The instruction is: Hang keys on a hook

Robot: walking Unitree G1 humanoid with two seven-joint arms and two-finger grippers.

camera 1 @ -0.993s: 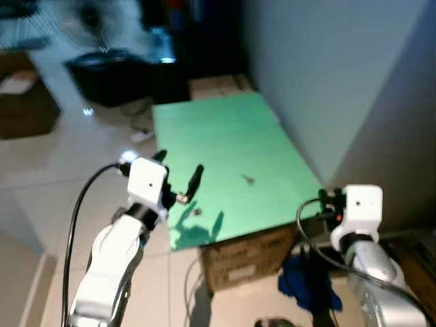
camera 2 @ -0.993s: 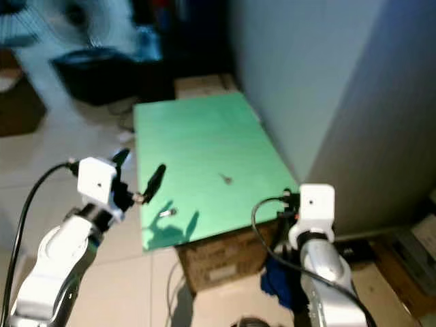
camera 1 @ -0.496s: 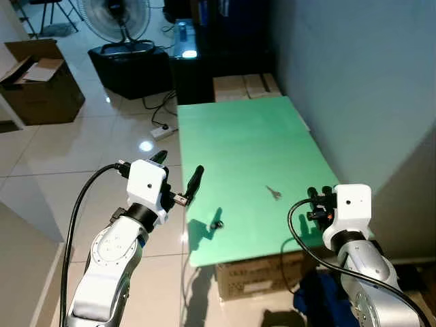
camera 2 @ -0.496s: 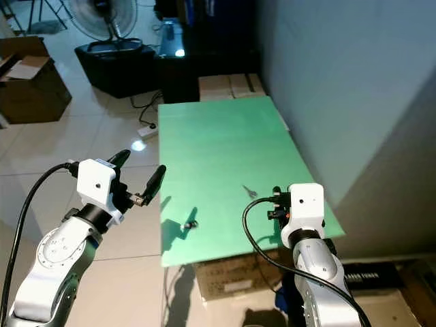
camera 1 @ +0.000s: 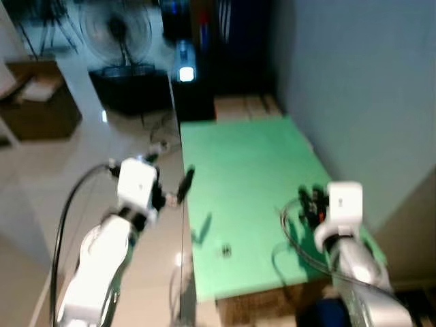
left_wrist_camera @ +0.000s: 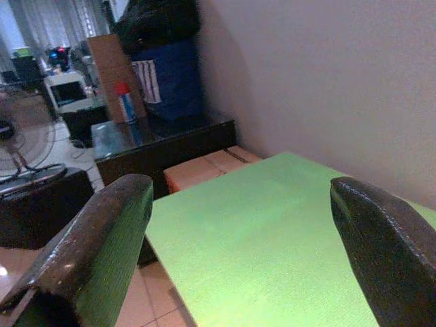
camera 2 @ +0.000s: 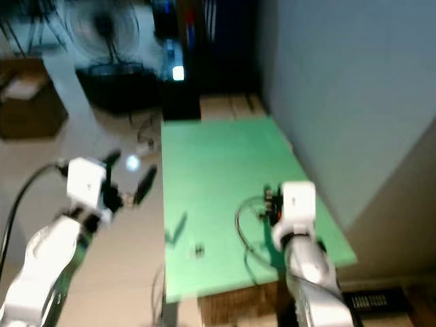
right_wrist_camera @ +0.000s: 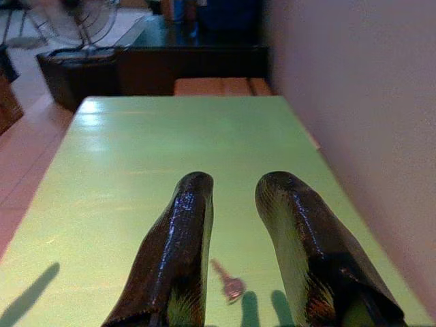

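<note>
Hovering above green desk [right_wrist_camera: 136,157]: right claw [right_wrist_camera: 231,204], fingers slightly parted, gripping nothing. Key [right_wrist_camera: 228,281] flat on desk, just beyond its fingertips. Left claw [left_wrist_camera: 238,231] spread wide off desk's left edge.

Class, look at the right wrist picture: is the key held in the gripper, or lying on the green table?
Lying on the green table. The key rests flat beneath the right gripper, whose fingers hold nothing.

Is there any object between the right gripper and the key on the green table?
Nothing visible. The key lies flat on the green table, just under the right gripper, with bare tabletop around it.
</note>
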